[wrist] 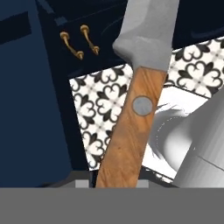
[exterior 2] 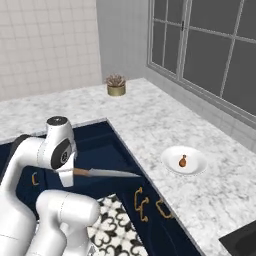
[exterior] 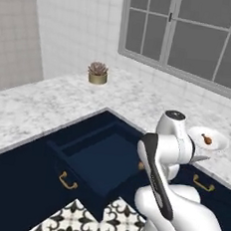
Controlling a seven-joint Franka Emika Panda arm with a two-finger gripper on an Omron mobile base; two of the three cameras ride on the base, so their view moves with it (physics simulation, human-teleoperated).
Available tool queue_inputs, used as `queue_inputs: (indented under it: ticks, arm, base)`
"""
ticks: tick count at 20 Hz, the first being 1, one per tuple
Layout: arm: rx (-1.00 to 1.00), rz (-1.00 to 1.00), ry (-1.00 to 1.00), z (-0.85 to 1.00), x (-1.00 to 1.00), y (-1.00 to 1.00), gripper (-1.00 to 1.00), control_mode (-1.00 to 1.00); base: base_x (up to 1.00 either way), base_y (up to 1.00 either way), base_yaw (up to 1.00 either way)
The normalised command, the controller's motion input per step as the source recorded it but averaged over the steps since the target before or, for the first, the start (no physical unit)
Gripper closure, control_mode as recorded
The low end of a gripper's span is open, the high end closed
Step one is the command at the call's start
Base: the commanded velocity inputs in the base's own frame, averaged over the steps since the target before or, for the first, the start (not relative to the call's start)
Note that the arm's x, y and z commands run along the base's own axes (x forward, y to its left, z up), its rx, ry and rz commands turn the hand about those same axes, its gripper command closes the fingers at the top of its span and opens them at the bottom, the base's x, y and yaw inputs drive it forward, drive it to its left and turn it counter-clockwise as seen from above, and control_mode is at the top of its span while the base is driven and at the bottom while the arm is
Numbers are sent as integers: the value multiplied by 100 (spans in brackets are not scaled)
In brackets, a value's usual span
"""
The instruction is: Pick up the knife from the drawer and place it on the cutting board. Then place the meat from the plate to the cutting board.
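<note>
My gripper (wrist: 113,183) is shut on the knife (wrist: 131,122), gripping the low end of its wooden handle. The grey blade points away from the hand over the patterned floor. In the right base view the knife (exterior 2: 106,173) sticks out level to the right from behind my arm, in front of the open navy drawer (exterior 2: 95,145). That drawer (exterior: 101,158) stands pulled out, and its dark inside looks bare. The white plate (exterior 2: 184,160) sits on the marble counter with the meat (exterior 2: 183,161) on it, also seen as plate (exterior: 208,139) and meat (exterior: 206,140). The cutting board is out of view.
A small potted plant (exterior: 97,73) stands at the back of the L-shaped marble counter (exterior 2: 150,120). Gold handles (exterior 2: 141,202) mark the navy cabinet fronts below. A dark recessed surface (exterior 2: 240,242) shows at the lower right. Windows (exterior: 195,35) line the far wall.
</note>
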Motion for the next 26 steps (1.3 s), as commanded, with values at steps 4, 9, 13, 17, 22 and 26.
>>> queue_inputs:
  ticks: [4, 9, 13, 17, 22, 26]
  arm:
    - [0, 0, 0, 0, 0, 0, 100, 100]
    - [0, 0, 0, 0, 0, 0, 100, 100]
    - [0, 0, 0, 0, 0, 0, 100, 100]
    - [0, 0, 0, 0, 0, 0, 100, 100]
    - [0, 0, 0, 0, 0, 0, 100, 100]
    - [0, 0, 0, 0, 0, 0, 100, 100]
  base:
    - [0, 0, 61]
    - [0, 0, 62]
    - [0, 0, 62]
    - [0, -3, 57]
    - [-47, -32, 31]
    - [-86, -25, 20]
